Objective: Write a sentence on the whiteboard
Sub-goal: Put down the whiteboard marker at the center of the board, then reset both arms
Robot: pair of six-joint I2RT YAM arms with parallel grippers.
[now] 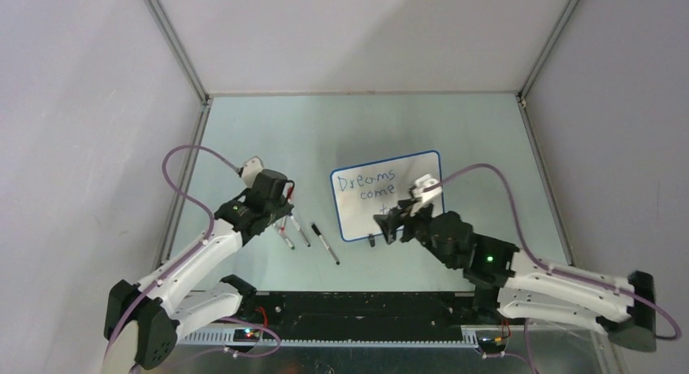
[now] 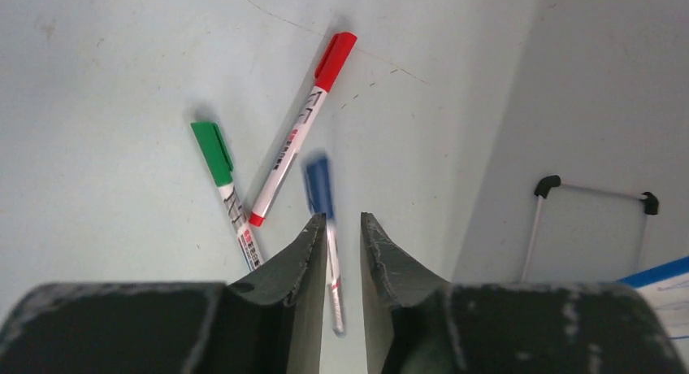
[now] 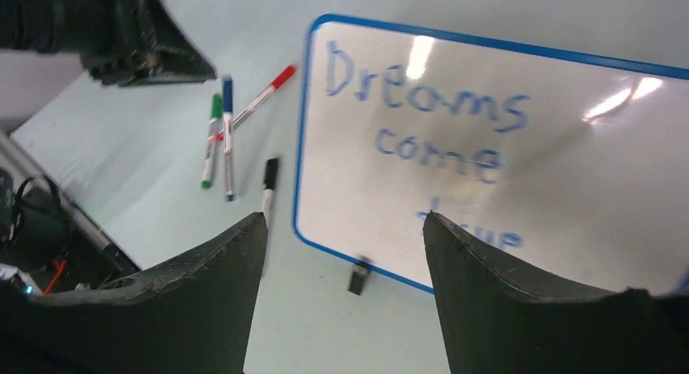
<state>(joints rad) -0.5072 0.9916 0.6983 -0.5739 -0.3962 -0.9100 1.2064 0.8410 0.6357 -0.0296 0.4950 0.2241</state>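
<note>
The whiteboard (image 1: 388, 197) (image 3: 520, 171) lies flat mid-table, white with a blue rim. On it is the sentence (image 1: 367, 187) (image 3: 431, 114) in blue: "Dreams", "come", and a third line partly hidden behind my right finger. My right gripper (image 1: 392, 219) (image 3: 343, 218) hovers over the board's near edge, open wide, nothing between its fingers. My left gripper (image 1: 284, 211) (image 2: 343, 218) hangs over the markers, its jaws slightly apart. A blue marker (image 2: 319, 183) (image 3: 227, 130) appears blurred below that gap and is in the air over the table in the right wrist view.
A green marker (image 2: 215, 154) (image 3: 211, 138) and a red marker (image 2: 301, 130) (image 3: 260, 97) lie crossed below the blue one. A black marker (image 1: 325, 244) (image 3: 269, 183) lies nearer the board. A black clip foot (image 3: 358, 276) sticks out from the board's near edge.
</note>
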